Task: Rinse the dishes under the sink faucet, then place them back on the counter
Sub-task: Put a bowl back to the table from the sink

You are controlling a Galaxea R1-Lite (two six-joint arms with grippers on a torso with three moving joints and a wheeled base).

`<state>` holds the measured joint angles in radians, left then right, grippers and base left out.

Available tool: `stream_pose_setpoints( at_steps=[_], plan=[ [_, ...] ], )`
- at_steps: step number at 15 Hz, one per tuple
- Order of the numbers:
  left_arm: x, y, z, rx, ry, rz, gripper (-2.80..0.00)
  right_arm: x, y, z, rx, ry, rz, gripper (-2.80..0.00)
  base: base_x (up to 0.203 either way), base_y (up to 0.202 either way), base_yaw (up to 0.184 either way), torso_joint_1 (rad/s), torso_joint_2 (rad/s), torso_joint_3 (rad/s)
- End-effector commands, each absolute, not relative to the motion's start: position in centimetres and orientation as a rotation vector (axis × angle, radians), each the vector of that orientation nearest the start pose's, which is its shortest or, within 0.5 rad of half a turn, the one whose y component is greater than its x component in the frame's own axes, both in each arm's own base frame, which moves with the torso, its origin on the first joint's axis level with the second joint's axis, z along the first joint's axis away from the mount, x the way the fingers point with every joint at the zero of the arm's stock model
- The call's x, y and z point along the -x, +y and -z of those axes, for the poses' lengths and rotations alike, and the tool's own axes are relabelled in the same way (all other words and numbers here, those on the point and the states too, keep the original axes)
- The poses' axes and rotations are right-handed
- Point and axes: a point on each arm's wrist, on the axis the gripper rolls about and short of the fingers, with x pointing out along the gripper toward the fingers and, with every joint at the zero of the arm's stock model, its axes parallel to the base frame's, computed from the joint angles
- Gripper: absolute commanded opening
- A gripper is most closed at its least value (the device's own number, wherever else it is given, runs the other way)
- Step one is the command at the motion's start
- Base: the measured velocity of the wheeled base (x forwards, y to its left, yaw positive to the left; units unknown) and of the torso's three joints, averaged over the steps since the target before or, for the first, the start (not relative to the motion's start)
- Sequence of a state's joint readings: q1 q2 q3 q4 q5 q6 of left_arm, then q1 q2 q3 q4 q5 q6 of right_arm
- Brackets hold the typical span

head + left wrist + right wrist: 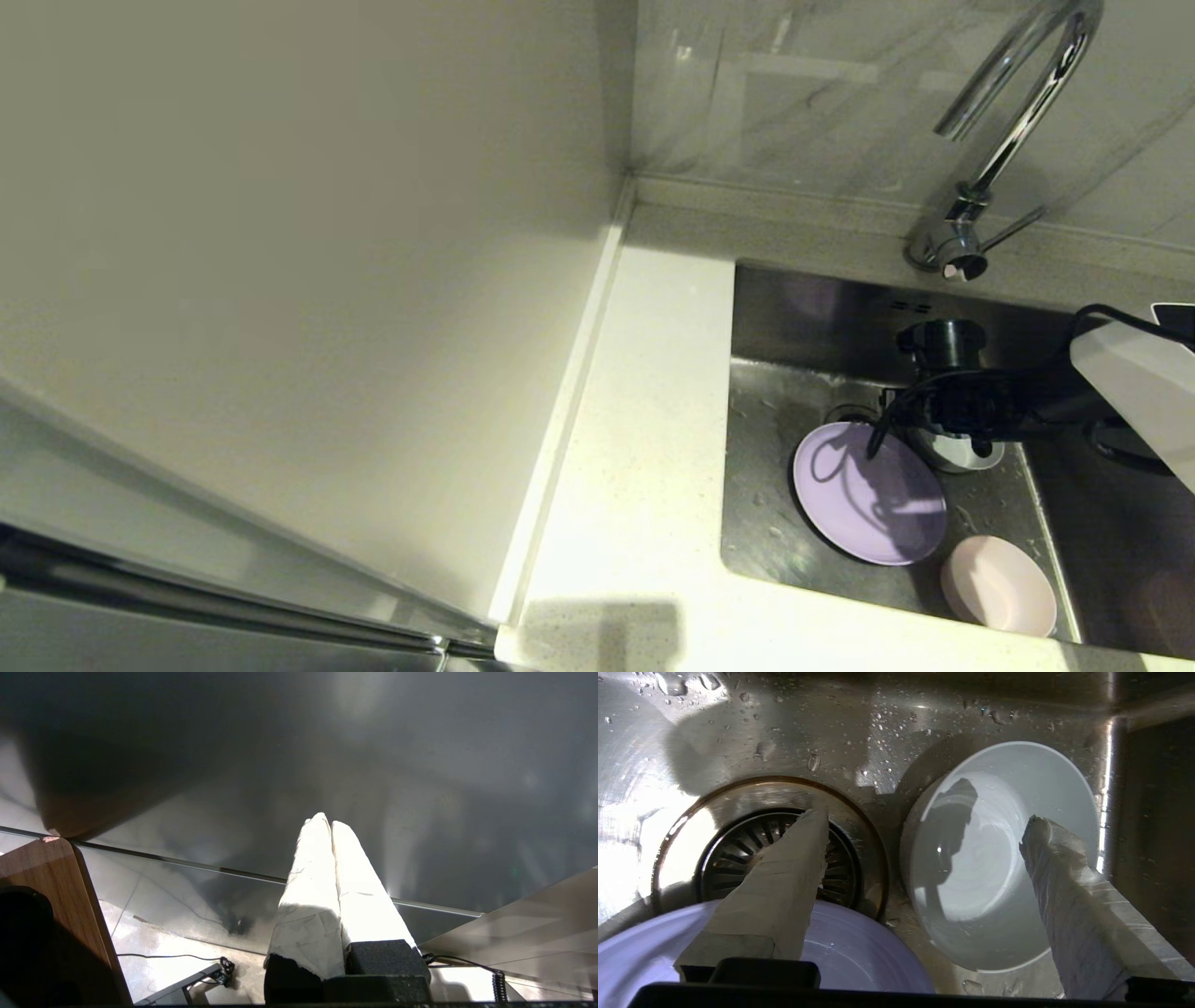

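Observation:
The sink [803, 317] holds all the dishes. The lavender plate [868, 504] lies flat near the drain strainer [770, 858], and the pale pink bowl [997, 583] sits at the sink's front right. The white bowl [999, 858] stands upright and empty beside the strainer. My right gripper [924, 821] hangs open just above it, holding nothing. One fingertip [817, 821] is over the strainer, the other [1036, 830] over the white bowl's mouth. The faucet [1018, 112] arches over the sink's back edge. My left gripper [327, 821] is shut and empty, parked away from the sink.
The white counter [644, 448] runs along the sink's left side and front, bounded by a raised strip and a pale wall [327, 280] on the left. My right arm [1027, 401] reaches in from the right. Water drops cover the sink floor.

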<state>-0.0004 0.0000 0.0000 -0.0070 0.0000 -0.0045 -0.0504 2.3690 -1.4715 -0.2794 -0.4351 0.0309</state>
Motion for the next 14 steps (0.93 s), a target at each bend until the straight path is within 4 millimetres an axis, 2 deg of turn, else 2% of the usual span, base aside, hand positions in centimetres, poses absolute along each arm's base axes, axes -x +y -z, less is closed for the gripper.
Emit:
stream_pose_setpoints(
  at_steps=[1, 6, 12, 13, 14],
  plan=[
    [2.3, 0.0, -7.5, 0.005, -0.005, 0.002, -2.80, -46.3, -3.3, -6.5, 0.103, 0.600, 0.490, 0.00, 0.000, 0.000, 0.000, 0.000, 0.00, 0.000],
    [2.3, 0.0, -7.6, 0.005, -0.004, 0.001, -2.80, -46.5, -3.3, -4.8, 0.114, 0.638, 0.489, 0.00, 0.000, 0.000, 0.000, 0.000, 0.00, 0.000],
    [2.3, 0.0, -7.6, 0.005, -0.006, 0.001, -2.80, -47.0, -3.4, -3.7, 0.125, 0.650, 0.487, 0.00, 0.000, 0.000, 0.000, 0.000, 0.00, 0.000],
    [2.3, 0.0, -7.5, 0.005, -0.003, 0.000, -2.80, -47.1, -3.4, -3.8, 0.128, 0.643, 0.500, -2.80, 0.000, 0.000, 0.000, 0.000, 0.00, 0.000],
    [2.3, 0.0, -7.6, 0.005, -0.005, 0.000, -2.80, -47.2, -3.4, -3.9, 0.129, 0.640, 0.504, -2.80, 0.000, 0.000, 0.000, 0.000, 0.00, 0.000]
  ],
)
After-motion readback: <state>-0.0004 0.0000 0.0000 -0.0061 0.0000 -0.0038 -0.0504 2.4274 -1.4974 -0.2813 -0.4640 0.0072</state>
